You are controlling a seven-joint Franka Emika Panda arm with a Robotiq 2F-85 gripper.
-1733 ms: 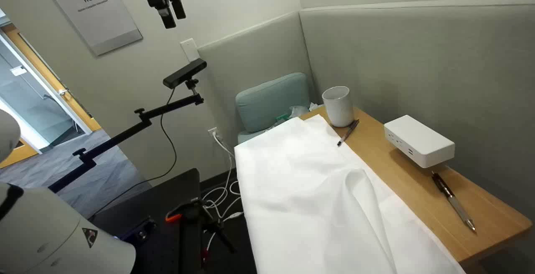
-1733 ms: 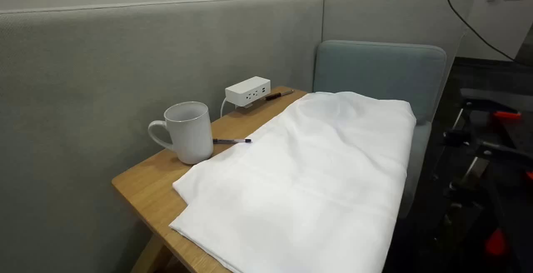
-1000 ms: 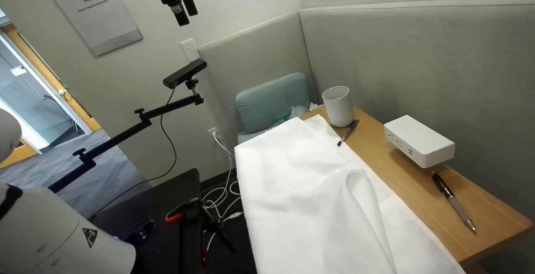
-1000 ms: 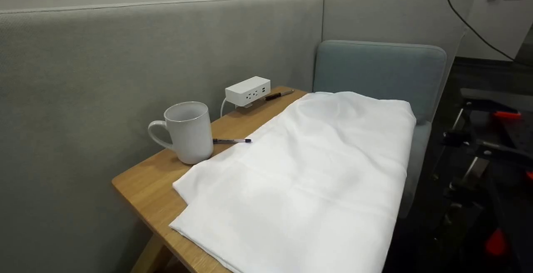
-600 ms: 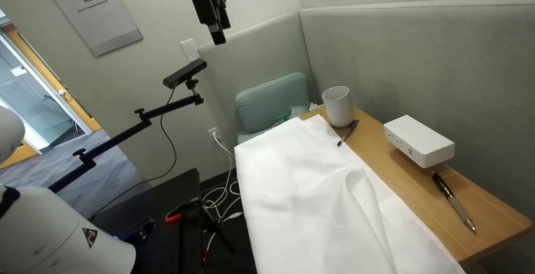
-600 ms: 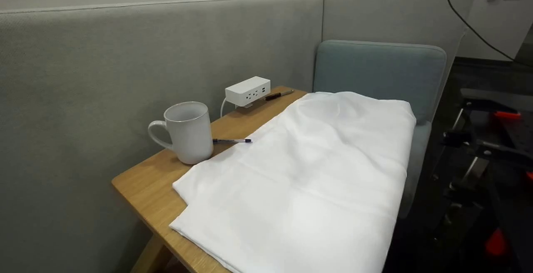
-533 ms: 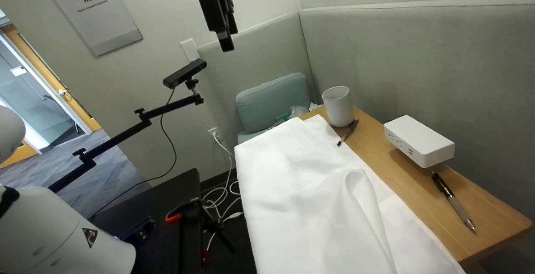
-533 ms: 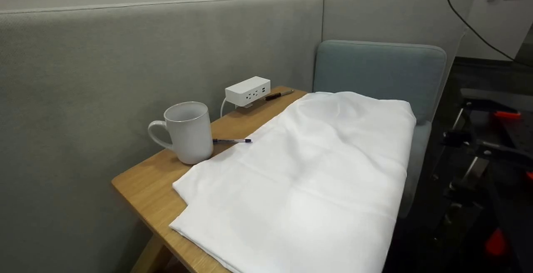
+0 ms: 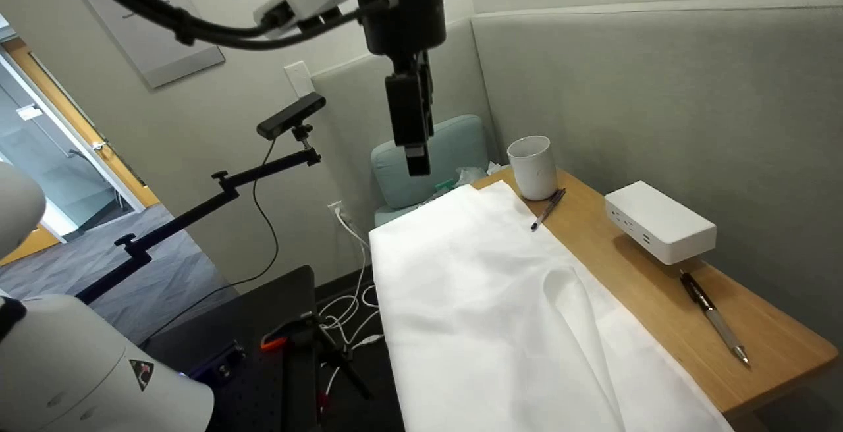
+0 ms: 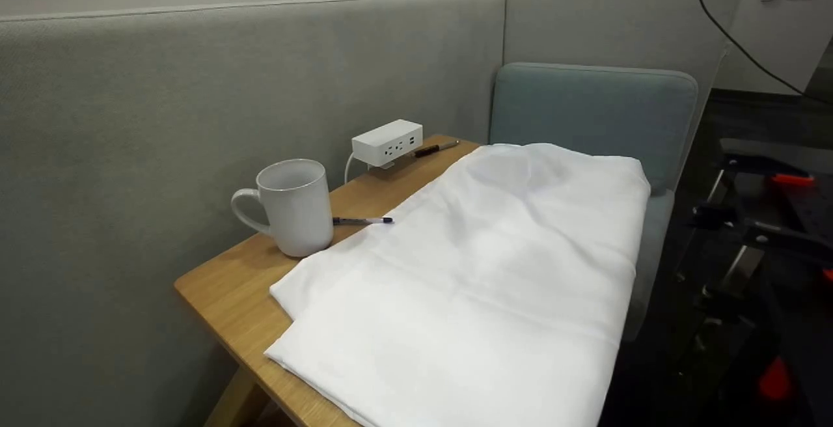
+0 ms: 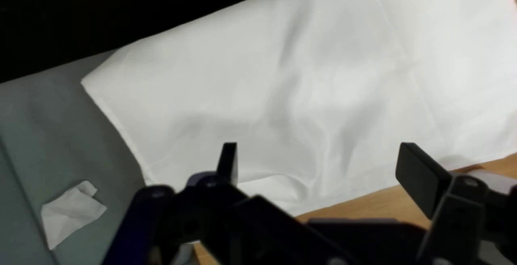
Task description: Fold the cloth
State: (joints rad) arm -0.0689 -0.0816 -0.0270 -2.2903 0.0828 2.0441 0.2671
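Here's the partition (image 10: 195,101) along the back, grey woven fabric, flat and matt, seamed at the corner. Right by it — the table (image 9: 777,340), smooth golden wood with rounded corners, and most of it lies under the cloth (image 9: 487,313). Plain white, soft, a broad sheet with shallow wrinkles; one fold rises in a rounded ridge, and at one end the edge breaks into two corners, a notch between them, flat on bare wood. Past the opposite end sits a padded chair (image 10: 592,108), blue-green, soft-cornered.

Eyes up to the gripper (image 11: 319,158): black, angular, hanging above the cloth and well apart from it. Its fingers are spread wide, blocky tips facing each other, white fabric showing through the gap.

Now the box (image 9: 660,218), smooth, white, oblong, sockets cut into one long face, perched just above the wood. The mug (image 10: 296,209) stands upright just beside the cloth, a pale glossy cylinder with a looped handle. A crumpled white scrap (image 11: 70,212) rests on blue-grey padding (image 11: 24,111) in the wrist view — paper or fabric, I can't tell. Thick pen (image 9: 714,317), dark and silver, near the box. And the thin pen (image 9: 549,209), slender, dark, lies near the mug, its tip at the cloth's edge.
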